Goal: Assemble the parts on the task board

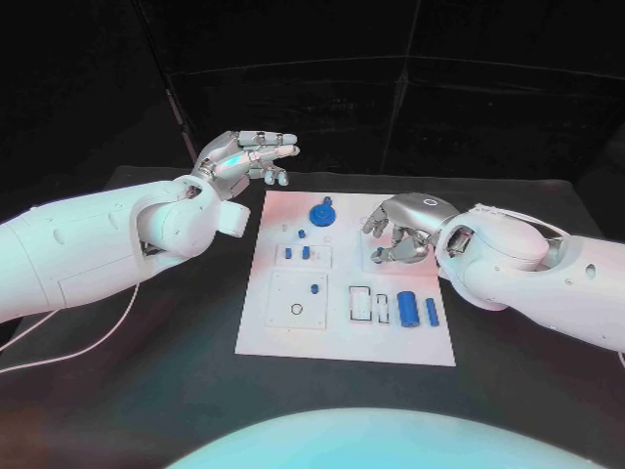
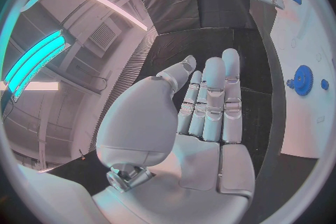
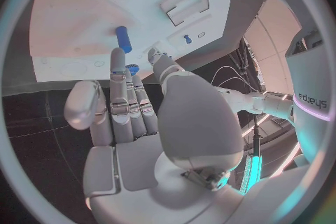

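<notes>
While the left robot hand [image 1: 245,156] hovers empty and spread beyond the task board [image 1: 344,337], the right robot hand [image 1: 401,227], loosely curled and holding nothing, should descend squarely over the blue parts [image 1: 417,310].

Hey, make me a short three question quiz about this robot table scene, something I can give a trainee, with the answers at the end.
1. True or false: the left hand is holding a blue part.
2. Which hand is over the task board? A) left B) right C) both
3. Fill in: the blue gear sits near the board's ____ edge, far or near from the robot.

Key
1. False: its fingers are extended and hold nothing, and it hangs above the black table, off the board's far left corner.
2. B: the right hand is over the board's right side, with nothing visibly held.
3. Far.
</notes>
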